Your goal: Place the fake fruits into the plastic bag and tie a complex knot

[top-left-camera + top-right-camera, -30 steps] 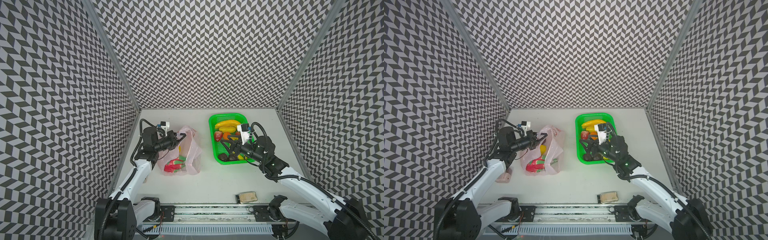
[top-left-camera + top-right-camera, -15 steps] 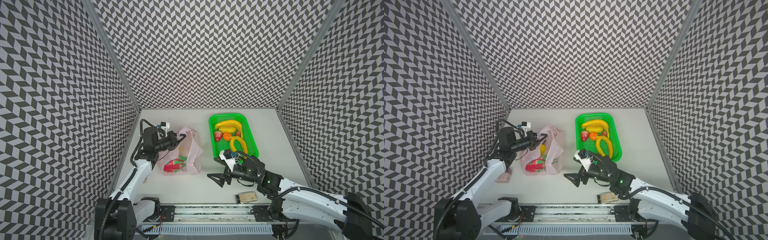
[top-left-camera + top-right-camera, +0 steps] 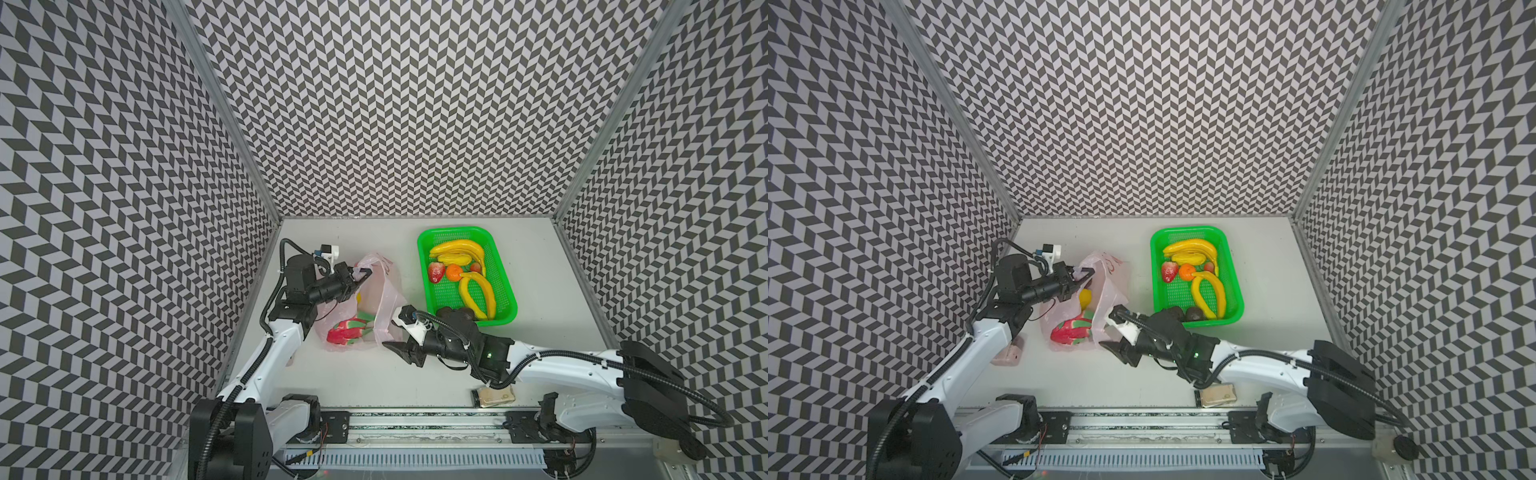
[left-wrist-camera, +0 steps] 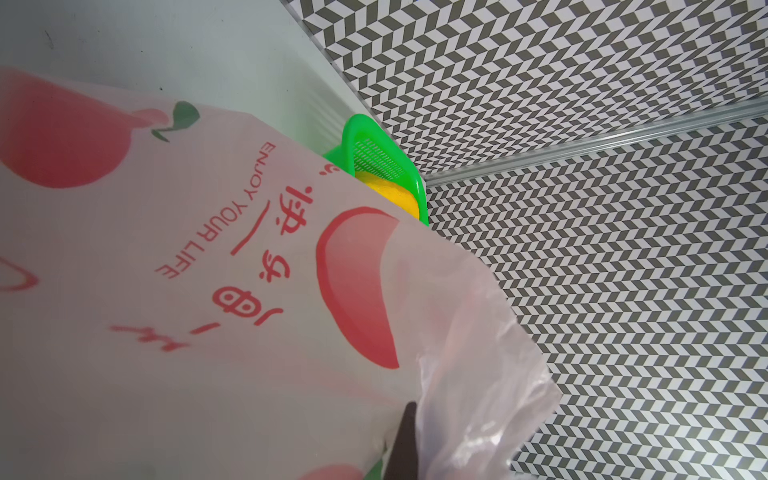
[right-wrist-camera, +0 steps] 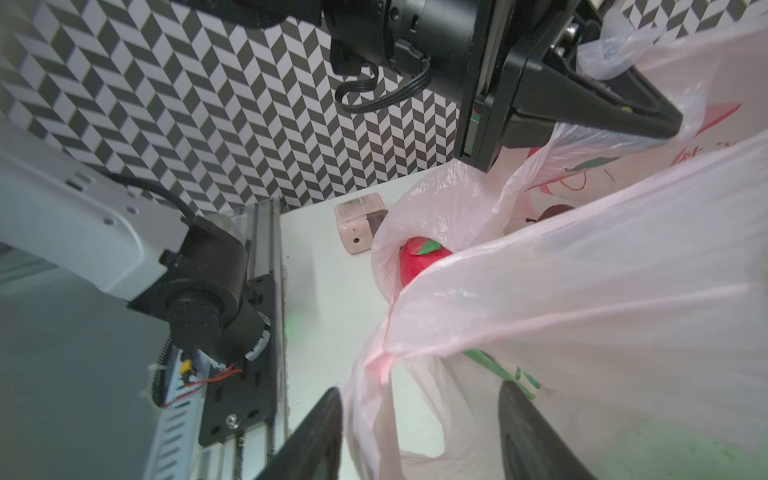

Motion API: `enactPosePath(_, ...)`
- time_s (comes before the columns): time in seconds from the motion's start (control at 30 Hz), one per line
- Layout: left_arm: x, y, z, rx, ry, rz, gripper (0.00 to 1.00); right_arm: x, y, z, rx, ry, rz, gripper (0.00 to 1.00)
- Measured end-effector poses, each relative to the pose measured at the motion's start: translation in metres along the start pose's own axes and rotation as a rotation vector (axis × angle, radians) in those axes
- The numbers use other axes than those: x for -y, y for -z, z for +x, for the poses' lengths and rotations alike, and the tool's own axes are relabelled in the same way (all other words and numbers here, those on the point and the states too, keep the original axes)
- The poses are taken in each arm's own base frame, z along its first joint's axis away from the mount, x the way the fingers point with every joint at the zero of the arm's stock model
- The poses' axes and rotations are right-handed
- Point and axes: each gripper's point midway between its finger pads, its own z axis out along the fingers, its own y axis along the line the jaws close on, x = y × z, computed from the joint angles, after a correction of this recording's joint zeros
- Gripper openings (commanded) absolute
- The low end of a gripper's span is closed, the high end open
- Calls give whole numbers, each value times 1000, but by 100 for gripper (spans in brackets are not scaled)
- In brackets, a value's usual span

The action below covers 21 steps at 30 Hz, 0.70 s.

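Observation:
The pink plastic bag [image 3: 374,299] [image 3: 1104,286] stands open left of centre in both top views. My left gripper [image 3: 365,272] [image 3: 1089,272] is shut on its far rim and holds it up; one finger [image 4: 405,444] shows against the film. Inside lie a dragon fruit [image 3: 347,332] [image 5: 415,262], a lemon [image 3: 1085,297] and a dark fruit [image 5: 552,212]. My right gripper [image 3: 392,338] [image 3: 1108,338] [image 5: 419,432] is open at the bag's near side, with a bag handle [image 5: 374,415] hanging between its fingers. Bananas [image 3: 457,249], a strawberry [image 3: 436,272], an orange [image 3: 454,272] and dark brown fruits [image 3: 1194,313] lie in the basket.
The green mesh basket [image 3: 424,249] [image 3: 1156,257] [image 4: 374,149] sits at the back right, its near corner hidden by my right arm. A pinkish block [image 3: 1007,353] [image 5: 359,226] lies by the left arm. A tan object [image 3: 494,395] rests at the front edge. Patterned walls enclose three sides.
My right arm left the basket, swung to the table's front, then across to the bag's near handle, and its jaws narrowed. The left arm and the bag have stayed put.

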Motion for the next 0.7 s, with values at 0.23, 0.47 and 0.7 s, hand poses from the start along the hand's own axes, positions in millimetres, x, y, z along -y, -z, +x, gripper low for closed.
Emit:
enactPosePath(0.23, -1, 1, 0, -3, -12, -9, 0, 1, 10, -25, 37, -31, 11, 0)
enactPosePath(0.47, 17, 9, -16, 13, -86, -30, 0, 60, 60, -79, 166, -121, 129, 0)
enactPosePath(0.7, 31, 20, -32, 23, -164, -77, 0, 127, 101, -121, 215, -194, 227, 0)
